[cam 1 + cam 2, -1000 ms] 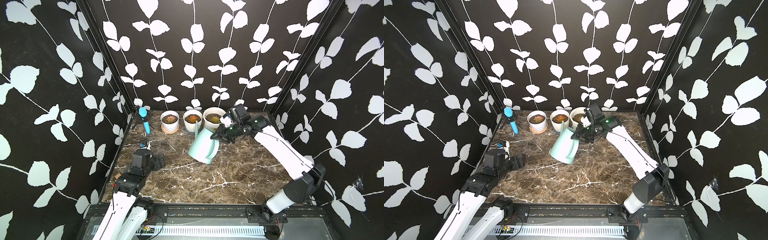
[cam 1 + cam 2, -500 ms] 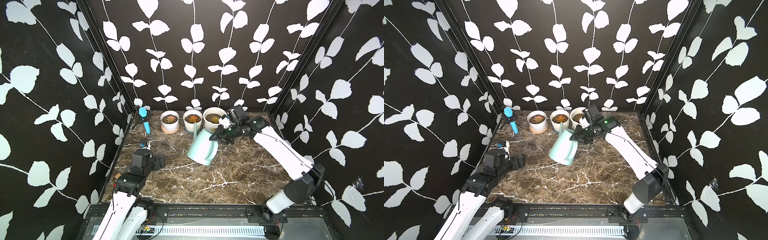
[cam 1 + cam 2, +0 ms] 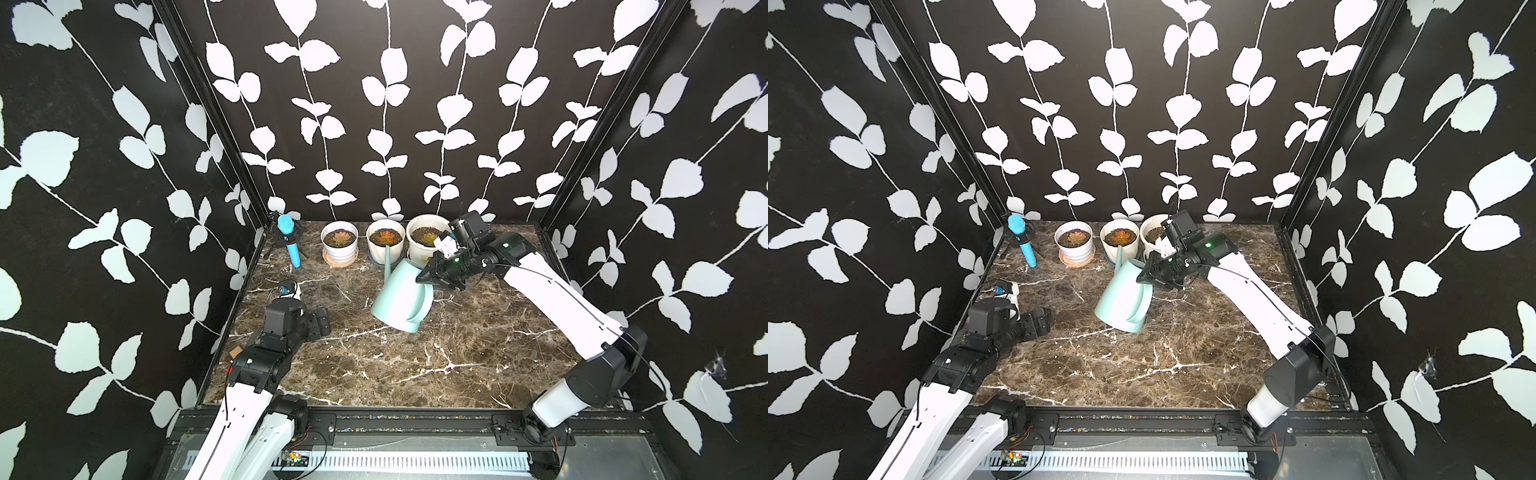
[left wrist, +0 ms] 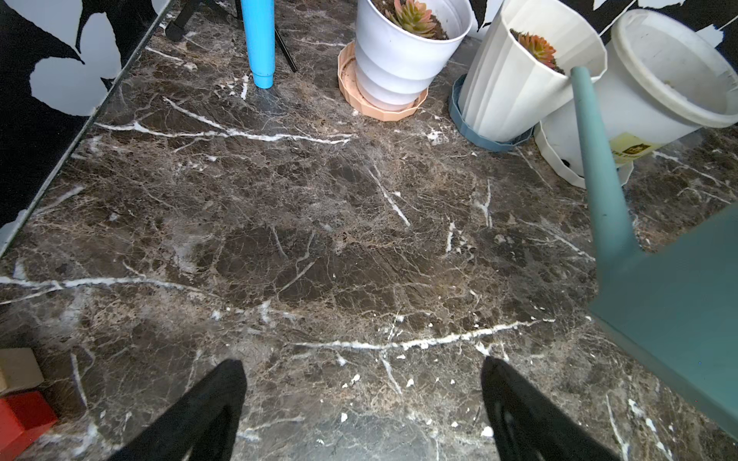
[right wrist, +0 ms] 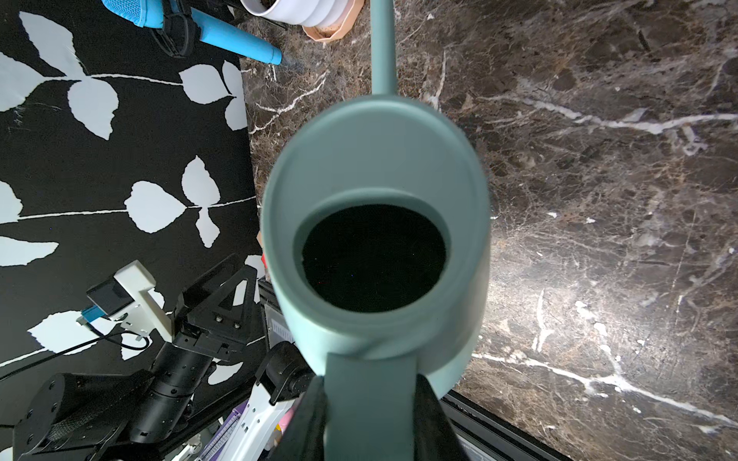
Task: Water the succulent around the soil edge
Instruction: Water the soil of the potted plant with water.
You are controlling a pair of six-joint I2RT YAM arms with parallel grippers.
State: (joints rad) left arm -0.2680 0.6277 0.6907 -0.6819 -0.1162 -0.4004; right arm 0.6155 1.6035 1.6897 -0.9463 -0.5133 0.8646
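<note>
Behind the right gripper (image 3: 1145,276) clamping the watering can (image 3: 1121,299), one pot (image 3: 1151,236) sits half hidden.

Both top views: high front, looking down over whole table (image 3: 415,365). Wrist views close, low.

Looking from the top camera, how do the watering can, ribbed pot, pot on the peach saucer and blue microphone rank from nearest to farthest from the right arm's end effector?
1. Watering can: handle held in the right end effector.
2. Ribbed pot: middle of the back row.
3. Pot on the peach saucer: one place left.
4. Blue microphone: back left corner.
</note>
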